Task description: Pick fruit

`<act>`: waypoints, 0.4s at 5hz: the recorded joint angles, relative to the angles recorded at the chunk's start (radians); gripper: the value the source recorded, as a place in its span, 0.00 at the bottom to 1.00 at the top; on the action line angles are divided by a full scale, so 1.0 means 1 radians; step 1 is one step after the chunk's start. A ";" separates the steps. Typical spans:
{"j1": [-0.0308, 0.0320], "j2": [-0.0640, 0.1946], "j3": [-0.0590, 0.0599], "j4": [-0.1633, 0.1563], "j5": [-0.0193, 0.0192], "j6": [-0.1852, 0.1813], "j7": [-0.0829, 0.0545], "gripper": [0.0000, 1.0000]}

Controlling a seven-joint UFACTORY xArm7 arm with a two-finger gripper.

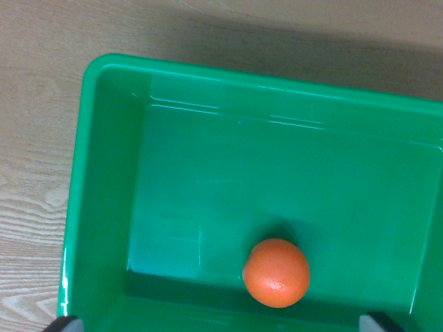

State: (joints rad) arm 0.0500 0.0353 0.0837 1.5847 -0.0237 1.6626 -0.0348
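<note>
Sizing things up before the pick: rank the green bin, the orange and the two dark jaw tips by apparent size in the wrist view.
1. green bin
2. orange
3. dark jaw tips, at the bottom edge: both mostly cropped, alike, so unranked between themselves.

Wrist view straight down, close over green bin (104,173)

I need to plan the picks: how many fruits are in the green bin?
1. A single orange lies on the floor of the green bin, near its bottom wall in the wrist view. The bin's right end is cut off, so more could be hidden.
</note>
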 joint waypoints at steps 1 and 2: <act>-0.0018 0.003 -0.002 -0.014 -0.0005 -0.014 0.002 0.00; -0.0018 0.003 -0.002 -0.014 -0.0005 -0.014 0.002 0.00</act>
State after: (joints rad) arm 0.0482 0.0387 0.0820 1.5708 -0.0242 1.6490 -0.0328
